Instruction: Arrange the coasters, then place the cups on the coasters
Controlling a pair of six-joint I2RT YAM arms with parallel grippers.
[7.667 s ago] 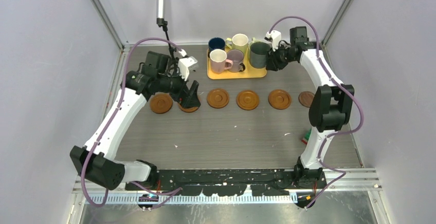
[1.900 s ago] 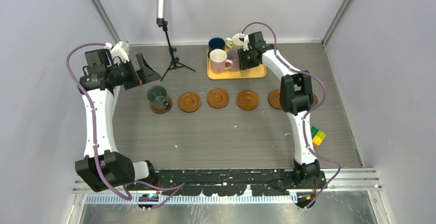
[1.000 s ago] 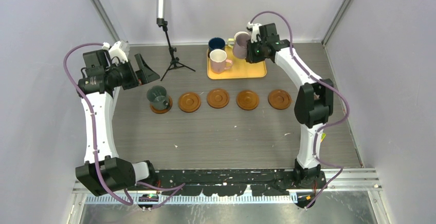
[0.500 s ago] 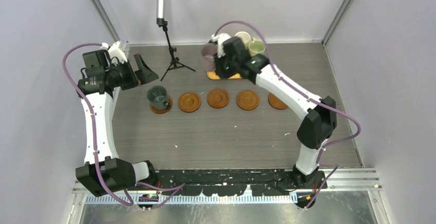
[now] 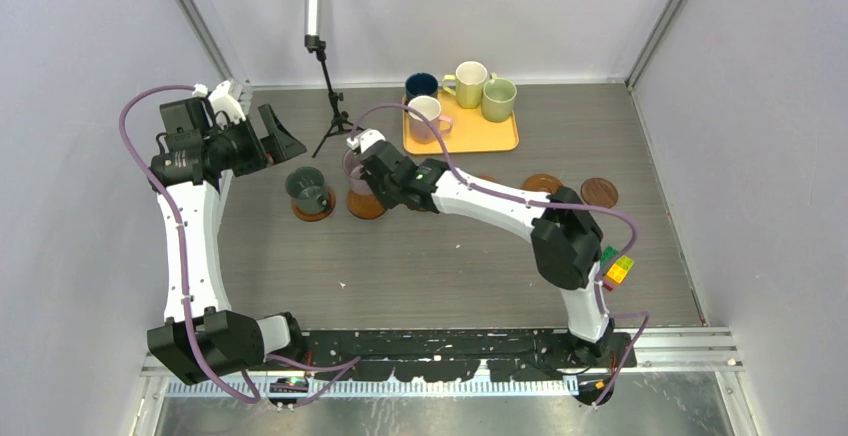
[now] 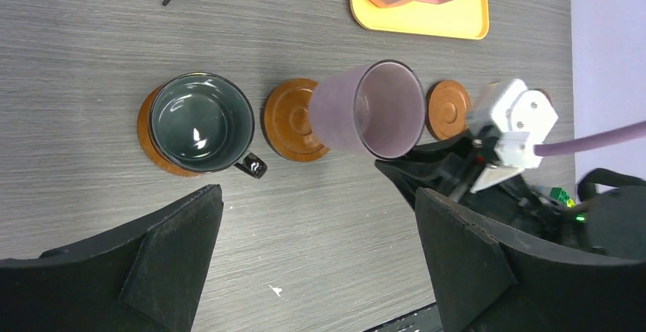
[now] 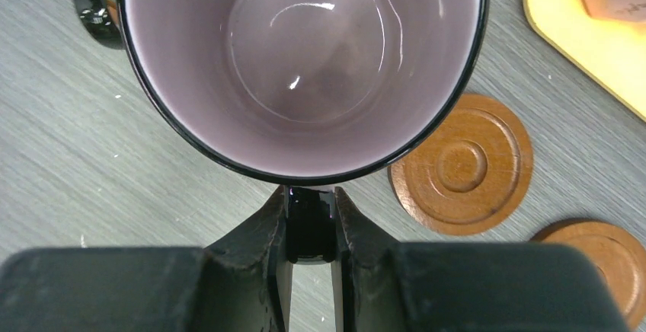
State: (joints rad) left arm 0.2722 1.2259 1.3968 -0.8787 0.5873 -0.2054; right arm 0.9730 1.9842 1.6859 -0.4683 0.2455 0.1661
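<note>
My right gripper (image 7: 311,225) is shut on the dark handle of the mauve cup (image 7: 305,65). It holds the cup (image 5: 357,171) upright over the second coaster (image 5: 366,206) from the left; I cannot tell whether they touch. The dark green cup (image 5: 305,186) stands on the leftmost coaster (image 6: 148,130). Navy (image 5: 421,84), pink (image 5: 425,111), pale yellow (image 5: 468,81) and light green (image 5: 498,98) cups stand on the yellow tray (image 5: 470,136). More coasters (image 5: 540,183) lie to the right, partly under the arm, ending in a darker one (image 5: 599,192). My left gripper (image 6: 316,193) hangs open and holds nothing at the far left.
A black tripod stand (image 5: 332,121) rises behind the row of coasters, between the left gripper and the tray. A multicoloured toy block (image 5: 612,268) lies at the right, beside the right arm's elbow. Walls close in the table on three sides.
The right arm has carried the mauve cup from the tray leftward and down, to over the second coaster. The left arm has moved away to the left.
</note>
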